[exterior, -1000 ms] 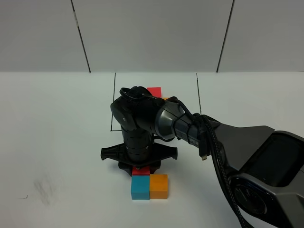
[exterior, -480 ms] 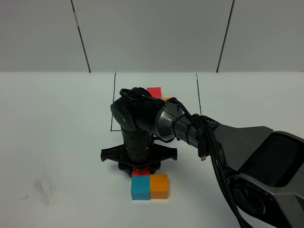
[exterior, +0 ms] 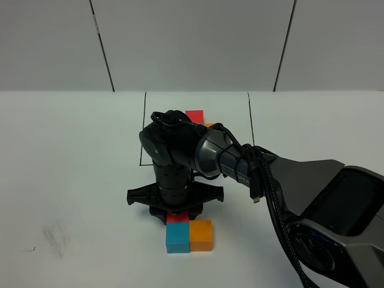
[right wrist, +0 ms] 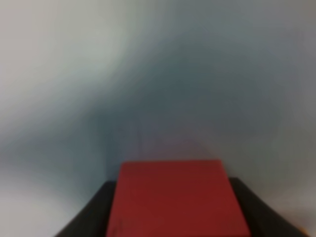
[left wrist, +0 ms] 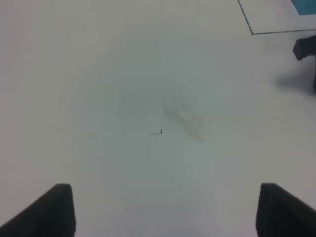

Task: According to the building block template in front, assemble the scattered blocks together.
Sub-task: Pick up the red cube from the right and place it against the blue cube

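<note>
Three loose cubes, one framed model, two grippers.

Red cube [right wrist: 177, 197]: clamped between the fingers of the right gripper [exterior: 177, 217]; in the right wrist view it fills the space between the two dark fingers [right wrist: 89, 217]. From the high camera only a sliver of it [exterior: 177, 218] shows under the gripper, just behind the blue cube.

Blue cube [exterior: 177, 238]: on the white table [exterior: 72, 180], directly in front of the right gripper's fingertips, touching the orange cube.

Orange cube [exterior: 201, 234]: beside the blue cube, in front of and just to the outer side of the right fingertips.

Building block template [exterior: 194, 116]: inside a thin black rectangle [exterior: 146, 120], well beyond the right gripper and largely hidden by the arm; its red cube shows, with an edge of orange.

Left gripper [left wrist: 163, 210]: fingers [left wrist: 54, 207] wide apart, nothing between them, above bare table bearing a faint grey smudge [left wrist: 185, 118]. A corner of the black rectangle lies far ahead of its fingertips.
</note>
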Robot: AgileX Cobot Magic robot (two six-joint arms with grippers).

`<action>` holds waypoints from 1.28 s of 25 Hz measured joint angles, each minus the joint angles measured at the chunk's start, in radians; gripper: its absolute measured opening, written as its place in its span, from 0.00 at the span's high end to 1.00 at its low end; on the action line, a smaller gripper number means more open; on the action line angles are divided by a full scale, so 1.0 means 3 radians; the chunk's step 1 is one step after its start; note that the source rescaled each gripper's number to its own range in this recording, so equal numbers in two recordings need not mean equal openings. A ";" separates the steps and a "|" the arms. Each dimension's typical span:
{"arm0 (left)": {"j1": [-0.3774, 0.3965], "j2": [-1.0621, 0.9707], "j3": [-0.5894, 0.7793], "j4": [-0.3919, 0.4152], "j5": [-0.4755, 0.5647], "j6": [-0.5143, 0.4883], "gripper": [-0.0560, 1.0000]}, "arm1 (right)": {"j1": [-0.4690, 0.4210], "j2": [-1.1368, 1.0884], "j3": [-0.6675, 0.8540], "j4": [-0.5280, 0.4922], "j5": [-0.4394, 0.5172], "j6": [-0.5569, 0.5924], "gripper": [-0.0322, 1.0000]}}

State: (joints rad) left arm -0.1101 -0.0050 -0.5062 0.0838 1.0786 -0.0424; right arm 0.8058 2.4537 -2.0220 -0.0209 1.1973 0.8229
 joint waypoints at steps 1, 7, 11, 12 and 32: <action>0.0000 0.0000 0.0000 0.0000 0.0000 0.0000 0.15 | 0.0000 0.0000 0.0000 0.0000 0.0000 -0.0003 0.95; 0.0000 0.0000 0.0000 0.0000 0.0000 0.0003 0.15 | 0.0000 0.0000 0.0000 0.0000 0.0001 -0.0011 0.95; 0.0000 0.0000 0.0000 0.0000 0.0000 0.0003 0.15 | 0.0000 0.0000 0.0000 0.0003 0.0001 -0.0011 0.95; 0.0000 0.0000 0.0000 0.0000 0.0000 0.0003 0.15 | 0.0000 0.0000 0.0000 0.0003 0.0001 -0.0011 0.95; 0.0000 0.0000 0.0000 0.0000 0.0000 0.0000 0.15 | 0.0000 0.0000 0.0000 0.0027 0.0011 0.0198 0.83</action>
State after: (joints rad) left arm -0.1101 -0.0050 -0.5062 0.0838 1.0786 -0.0423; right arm 0.8058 2.4537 -2.0220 -0.0128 1.2006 0.8824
